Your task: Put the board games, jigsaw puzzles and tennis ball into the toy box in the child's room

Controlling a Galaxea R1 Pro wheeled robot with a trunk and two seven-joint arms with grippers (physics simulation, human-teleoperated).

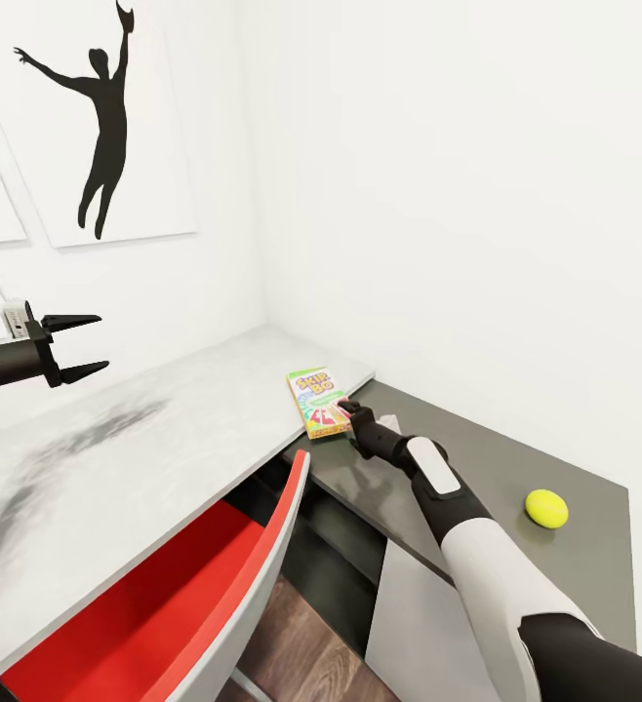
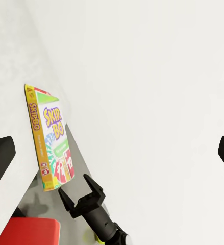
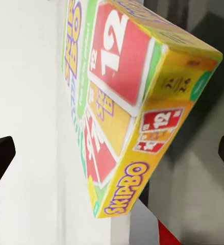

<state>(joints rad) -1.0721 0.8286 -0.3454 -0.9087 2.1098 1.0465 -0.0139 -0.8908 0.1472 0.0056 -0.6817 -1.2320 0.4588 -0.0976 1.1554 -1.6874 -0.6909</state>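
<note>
Right gripper, jaws spread, sits at the Skip-Bo board game in mid-frame on the table, not yet gripping; left gripper hangs open at left. Tennis ball waits lower right; seemingly most of the job remains

One Skip-Bo game box is lying on the table; one tennis ball is sitting by it; one red chair is standing at the table; two grippers are showing.

Red chair blocks table front edge — tabletop open beside Skip-Bo box.
</note>
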